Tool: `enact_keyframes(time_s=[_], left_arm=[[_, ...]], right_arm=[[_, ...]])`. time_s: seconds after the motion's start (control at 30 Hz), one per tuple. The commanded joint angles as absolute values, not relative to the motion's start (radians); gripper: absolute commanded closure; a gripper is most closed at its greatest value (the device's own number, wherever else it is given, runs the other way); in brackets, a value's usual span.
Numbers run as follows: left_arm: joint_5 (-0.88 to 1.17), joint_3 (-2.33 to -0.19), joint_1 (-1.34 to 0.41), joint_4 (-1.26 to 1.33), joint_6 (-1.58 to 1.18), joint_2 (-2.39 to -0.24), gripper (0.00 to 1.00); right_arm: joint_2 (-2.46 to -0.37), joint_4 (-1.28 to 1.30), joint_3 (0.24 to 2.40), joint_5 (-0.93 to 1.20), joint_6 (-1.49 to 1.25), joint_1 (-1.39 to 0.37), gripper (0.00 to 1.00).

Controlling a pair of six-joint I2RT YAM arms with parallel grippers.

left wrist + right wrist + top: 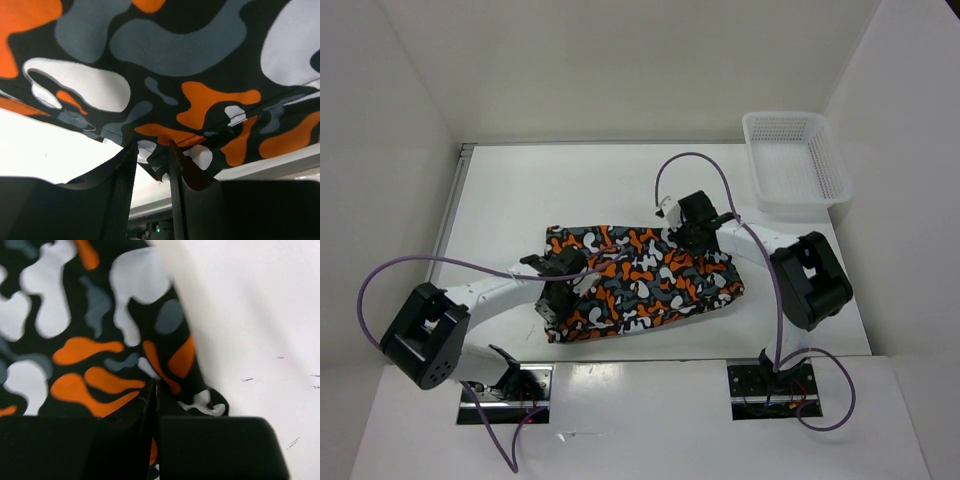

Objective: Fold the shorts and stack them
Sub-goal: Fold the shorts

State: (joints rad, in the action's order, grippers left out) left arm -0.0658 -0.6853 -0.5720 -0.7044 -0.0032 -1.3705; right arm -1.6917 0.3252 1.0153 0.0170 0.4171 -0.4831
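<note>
The shorts (640, 280), camouflage in orange, black, grey and white, lie spread across the middle of the table. My left gripper (558, 285) is over their left part. In the left wrist view the shorts (165, 55) fill the top, and the left gripper (152, 147) is open, with a hem fold hanging loose between its fingertips. My right gripper (692, 232) is at the shorts' far right edge. In the right wrist view its jaws have come together on the fabric edge of the shorts (90, 350), so the right gripper (155, 382) is shut on them.
A white mesh basket (785, 117) stands at the far right corner of the white table (570, 190). White walls close in the table on three sides. Purple cables loop from both arms.
</note>
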Motion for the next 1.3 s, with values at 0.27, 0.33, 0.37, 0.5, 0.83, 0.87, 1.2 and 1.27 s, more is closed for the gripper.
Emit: enact_keyframes(time_s=[0.27,0.33,0.37,0.5,0.83,0.87,1.2,1.27], left_arm=[[-0.179,-0.697,-0.607,-0.614,0.000,-1.531,0.66],[-0.213,-0.674,-0.617,-0.603,0.000,-1.479,0.67],[-0.228,-0.673,-0.617,-0.603,0.000,-1.462,0.67],[-0.229,-0.692,-0.617,-0.646,0.000,-1.413,0.65],[-0.104,-1.072,-0.402,-0.697,0.000,-1.353,0.47],[-0.104,-1.092,-0.375,-0.681,0.000,-1.394,0.47],[-0.018,-1.216,-0.170,-0.581,0.000,-1.733,0.47],[0.003,-1.235,-0.153,-0.571,0.000,-1.778,0.47]], right_arm=[[-1.851,0.083,1.147,-0.207,0.373,-0.466,0.92],[-1.864,0.083,1.209,-0.207,0.373,-0.442,0.92],[-1.864,0.083,1.230,-0.207,0.373,-0.442,0.91],[-1.841,0.093,1.331,-0.198,0.373,-0.442,0.85],[-1.646,0.391,1.226,-0.034,0.314,-0.394,0.33],[-1.616,0.391,1.162,-0.034,0.314,-0.394,0.31],[-1.555,0.391,1.000,-0.002,0.288,-0.262,0.26],[-1.555,0.400,0.965,0.047,0.302,-0.262,0.26]])
